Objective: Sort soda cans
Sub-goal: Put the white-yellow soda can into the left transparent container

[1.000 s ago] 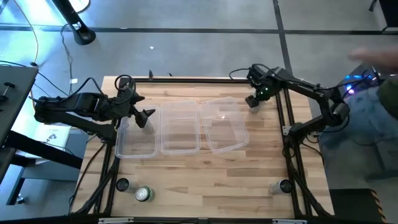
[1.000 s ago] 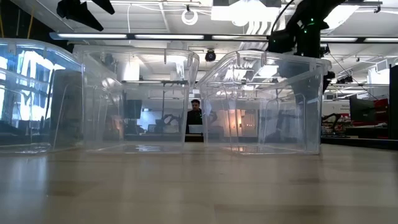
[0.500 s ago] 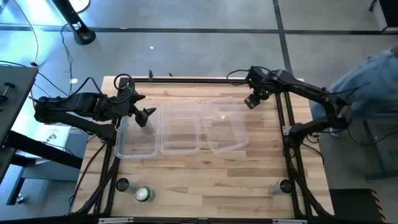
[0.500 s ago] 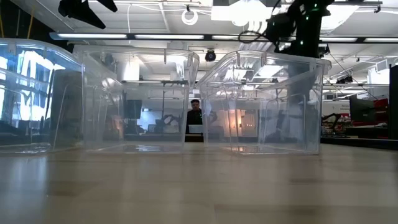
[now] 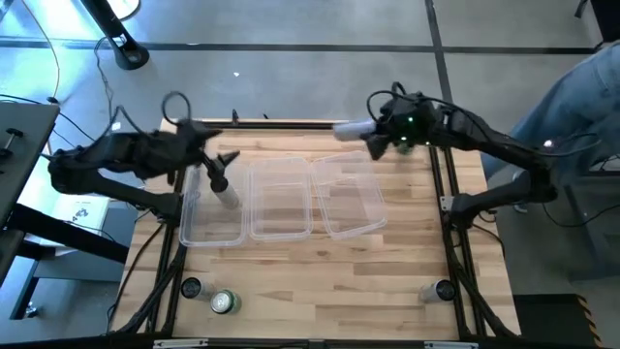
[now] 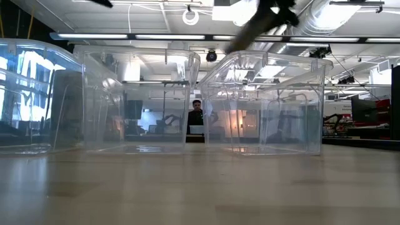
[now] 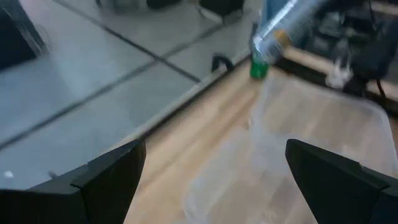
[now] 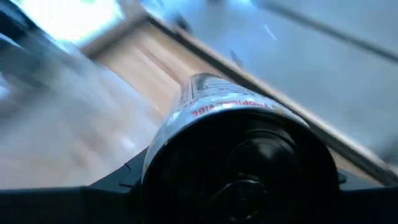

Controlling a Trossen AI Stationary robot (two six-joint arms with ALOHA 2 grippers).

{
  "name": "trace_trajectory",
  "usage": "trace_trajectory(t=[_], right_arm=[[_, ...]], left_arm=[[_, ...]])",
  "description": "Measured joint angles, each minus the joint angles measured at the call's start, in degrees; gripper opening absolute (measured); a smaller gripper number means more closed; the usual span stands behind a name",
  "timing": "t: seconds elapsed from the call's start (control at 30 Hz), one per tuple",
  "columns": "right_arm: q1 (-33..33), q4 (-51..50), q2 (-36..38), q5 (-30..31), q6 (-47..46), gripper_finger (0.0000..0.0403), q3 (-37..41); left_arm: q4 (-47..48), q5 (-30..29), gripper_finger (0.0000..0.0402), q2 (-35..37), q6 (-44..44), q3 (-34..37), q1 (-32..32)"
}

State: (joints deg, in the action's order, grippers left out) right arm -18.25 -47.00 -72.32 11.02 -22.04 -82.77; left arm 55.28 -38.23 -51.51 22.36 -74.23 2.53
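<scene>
A pale wooden table [image 5: 320,281] stands on a grey floor [image 5: 291,58] crossed by dark seams. Overhead, long strip lights [image 6: 125,36] and white ducts [image 6: 325,15] run along the ceiling. Far behind, a person [image 6: 196,119] sits at a laptop. A grey cabinet [image 5: 19,145] stands at one side, and someone in blue [image 5: 581,107] stands at the other.

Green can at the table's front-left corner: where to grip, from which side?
Green can stands upright, lid up: descend from above, fingers across its mid side wall, clear of the dark round object beside it. Open left gripper is nearer; right gripper holds a silver can.
</scene>
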Motion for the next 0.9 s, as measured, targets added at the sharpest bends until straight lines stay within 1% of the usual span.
trace_trajectory(t=[0.1,0.17,0.3,0.37,0.5,0.73,0.9], right_arm=[[4.64,12.24,-2.2,-0.15,0.02,0.0232,-0.19],[7.11,17.98,-4.86,-0.83,0.07,0.0232,-0.16],[11.43,26.61,-11.23,-3.48,1.36,0.0232,-0.14],[12.93,29.24,-13.77,-4.75,1.52,0.0232,-0.14],[14.59,29.46,-17.45,-8.25,1.88,0.0232,-0.13],[17.07,29.5,-18.33,-10.36,4.63,0.0232,-0.1],[18.39,27.13,-18.35,-11.03,5.6,0.0232,-0.06]], left_arm=[[0.0,-1.47,0.0381,-0.85,-3.46,-4.47,-1.17],[0.03,-1.7,0.0381,-1.22,-4.75,-6.47,-1.63],[0.06,-1.34,0.0381,-1.45,-4.94,-7.65,-1.92],[0.14,0.12,0.0381,-2.17,-4.59,-7.65,-1.93],[0.14,5.94,0.0381,-5.75,-5.98,-7.65,-1.91],[-1.47,16.81,0.0381,-17.89,-13.25,-7.55,-1.91],[-6.01,19.69,0.0381,-23.97,-17.51,-7.57,-1.91]])
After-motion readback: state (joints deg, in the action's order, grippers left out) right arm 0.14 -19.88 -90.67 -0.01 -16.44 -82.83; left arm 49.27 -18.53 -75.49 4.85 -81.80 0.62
